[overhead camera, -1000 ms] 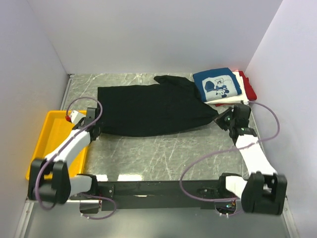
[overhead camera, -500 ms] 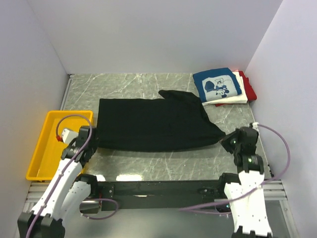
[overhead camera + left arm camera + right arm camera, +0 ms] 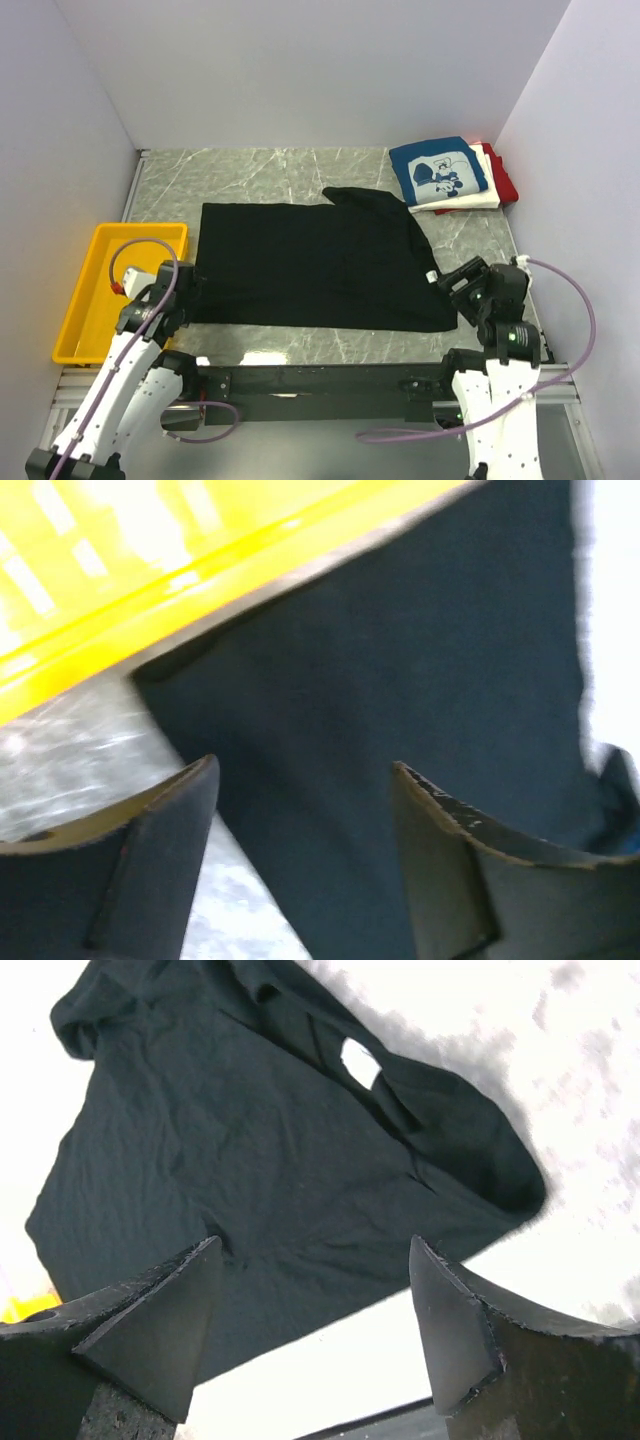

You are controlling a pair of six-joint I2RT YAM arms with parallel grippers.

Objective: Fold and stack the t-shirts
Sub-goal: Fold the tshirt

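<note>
The left gripper (image 3: 300, 770) and right gripper (image 3: 315, 1245) have just released the black tee (image 3: 310, 265), now spread flat by the table's (image 3: 300, 345) near edge, seemingly ready for folding.

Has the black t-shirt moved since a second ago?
Yes. The black t-shirt slid toward the near edge of the table.

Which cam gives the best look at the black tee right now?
Top external: the black t-shirt lies spread out on the table, with almost its whole outline visible. The right wrist view shows most of it, but at a slant. The left wrist view gives only a blurred patch beside the yellow tray.
</note>
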